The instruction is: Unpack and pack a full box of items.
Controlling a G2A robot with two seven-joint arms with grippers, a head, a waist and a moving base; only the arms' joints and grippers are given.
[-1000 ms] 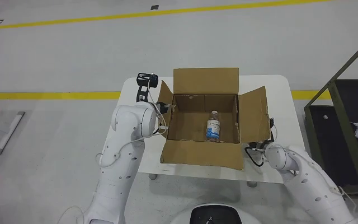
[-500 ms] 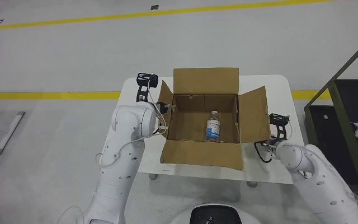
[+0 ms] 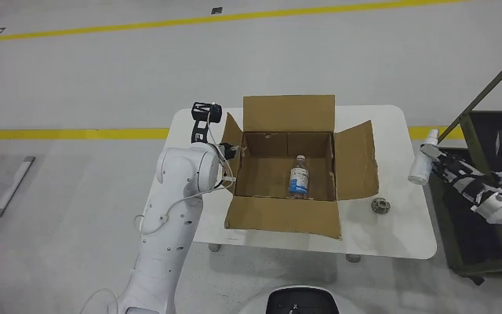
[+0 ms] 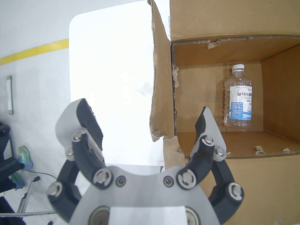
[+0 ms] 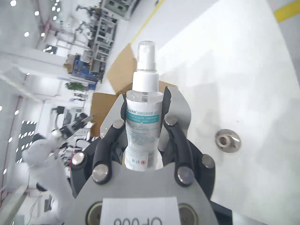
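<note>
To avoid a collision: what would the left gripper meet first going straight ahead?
Probably the torn side flap of the open brown cardboard box; depth is unclear.

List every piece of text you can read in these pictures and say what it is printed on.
"75%": on the white label of the clear bottle in the cardboard box; the rest of that label is too small to read.
spray bottle in the right pincer: "ZAO" on the label; the rest of the print is too blurred to read.
white sticker on that wrist's plate: upside down and cut off by the picture's edge, but it seems to read "OP00" and a last digit that is unclear.
</note>
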